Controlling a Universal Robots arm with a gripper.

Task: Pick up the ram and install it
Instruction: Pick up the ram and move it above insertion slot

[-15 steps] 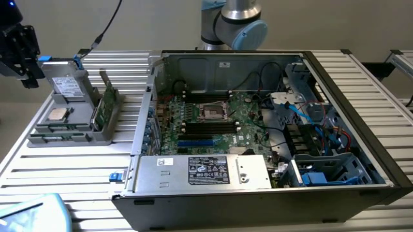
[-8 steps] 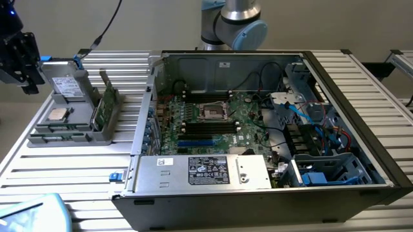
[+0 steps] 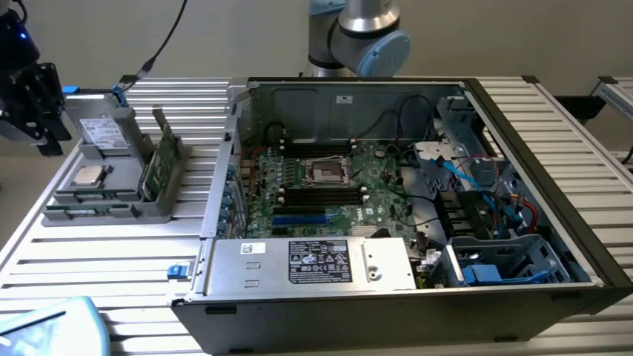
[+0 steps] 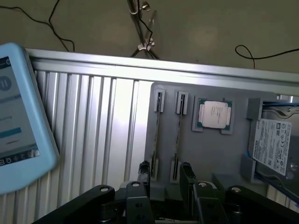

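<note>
Tool [image 4: 165, 169] spread wide above gray tray [image 4: 212, 154] — 2 ram sticks [image 4: 158, 133] slotted.

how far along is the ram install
Nothing looks done: both ram sticks sit in the grey tray. In hand: nothing; the open hand hovers over them. Left: the grasp, the carry to the motherboard and the seating.

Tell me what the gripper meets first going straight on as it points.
Probably the ram sticks standing on edge in the grey holder, in line with the gripper, jaws open; depth is unclear.
</note>
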